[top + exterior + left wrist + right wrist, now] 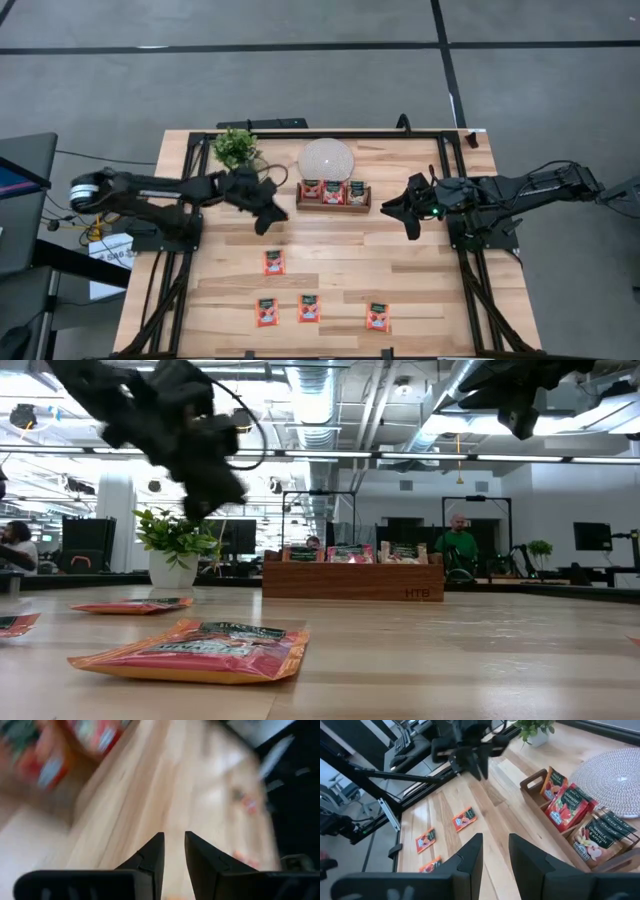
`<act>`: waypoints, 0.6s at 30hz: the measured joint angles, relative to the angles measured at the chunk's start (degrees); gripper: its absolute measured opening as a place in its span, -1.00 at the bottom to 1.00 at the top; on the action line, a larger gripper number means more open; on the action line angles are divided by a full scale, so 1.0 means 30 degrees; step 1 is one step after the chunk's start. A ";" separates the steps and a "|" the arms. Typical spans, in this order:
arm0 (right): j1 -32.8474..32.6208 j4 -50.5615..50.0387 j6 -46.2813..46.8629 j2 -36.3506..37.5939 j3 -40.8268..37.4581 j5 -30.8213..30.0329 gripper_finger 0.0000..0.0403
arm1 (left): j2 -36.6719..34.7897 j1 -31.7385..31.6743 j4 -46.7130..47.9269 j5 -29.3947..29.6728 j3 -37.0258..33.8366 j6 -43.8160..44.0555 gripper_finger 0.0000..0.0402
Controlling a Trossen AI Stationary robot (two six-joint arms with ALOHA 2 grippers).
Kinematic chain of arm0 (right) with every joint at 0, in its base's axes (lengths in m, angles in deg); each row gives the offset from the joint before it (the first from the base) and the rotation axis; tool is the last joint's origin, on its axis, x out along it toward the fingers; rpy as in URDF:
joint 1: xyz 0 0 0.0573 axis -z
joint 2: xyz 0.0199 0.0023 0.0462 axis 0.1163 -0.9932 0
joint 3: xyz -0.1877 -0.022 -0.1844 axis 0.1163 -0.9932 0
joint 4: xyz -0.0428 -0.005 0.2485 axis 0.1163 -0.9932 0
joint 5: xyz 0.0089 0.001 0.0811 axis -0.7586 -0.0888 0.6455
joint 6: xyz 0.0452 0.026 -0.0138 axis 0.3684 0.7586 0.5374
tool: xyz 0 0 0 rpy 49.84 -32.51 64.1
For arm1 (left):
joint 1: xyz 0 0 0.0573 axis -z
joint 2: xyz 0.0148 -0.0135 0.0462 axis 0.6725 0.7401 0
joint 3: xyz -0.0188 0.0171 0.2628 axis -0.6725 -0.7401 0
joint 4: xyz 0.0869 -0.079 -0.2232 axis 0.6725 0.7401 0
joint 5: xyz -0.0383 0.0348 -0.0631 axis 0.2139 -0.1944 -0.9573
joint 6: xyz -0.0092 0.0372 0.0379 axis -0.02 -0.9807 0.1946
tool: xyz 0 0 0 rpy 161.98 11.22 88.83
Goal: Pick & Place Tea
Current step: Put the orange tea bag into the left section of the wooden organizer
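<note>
Pale wood planks are making up the table (420,290), and four red-orange tea sachets are lying flat on its near half: one (273,262) toward the middle, then a near row of three (267,312), (309,308), (378,317). More sachets (333,191) are standing upright in the three compartments of the brown wooden tray (333,206) at the far middle, just in front of the round white disc (327,161). A small potted plant (236,148) is sitting to the left of the disc.

The left gripper (268,218) is hanging in the air just left of the tray, above bare wood and well clear of the loose sachets; in its wrist view its fingers (153,853) are standing a little apart with nothing between them, though that view is blurred, so the gap is probably only slight. The right gripper (408,222) is waiting above the table to the right of the tray, its fingers (471,854) likewise parted by a narrow gap and holding nothing.

In the low view, people are sitting in the room beyond the table.
</note>
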 joint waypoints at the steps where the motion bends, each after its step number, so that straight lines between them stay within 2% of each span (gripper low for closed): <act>1: 0.0000 0.0004 -0.0097 0.0000 0.0000 -0.0005 -0.57 | -0.0597 0.0454 0.1539 0.0890 0.0000 0.0264 -0.67; 4: 0.0000 0.0003 -0.0256 0.0000 0.0000 -0.0009 -0.57 | -0.1834 0.1741 0.5132 0.2746 0.0000 0.1736 -0.67; 7: 0.0000 0.0003 -0.0392 0.0000 0.0000 -0.0012 -0.57 | -0.2146 0.2919 0.7095 0.3407 0.0000 0.3029 -0.67; 14: 0.0000 0.0017 -0.0847 -0.0007 0.0000 -0.0020 -0.57 | -0.1172 0.5200 0.7546 0.5153 0.0000 0.3533 -0.67; 18: -0.0051 0.0039 -0.0844 -0.0044 0.0000 -0.0034 -0.57 | -0.0209 0.6051 0.7539 0.5291 0.0023 0.3549 -0.67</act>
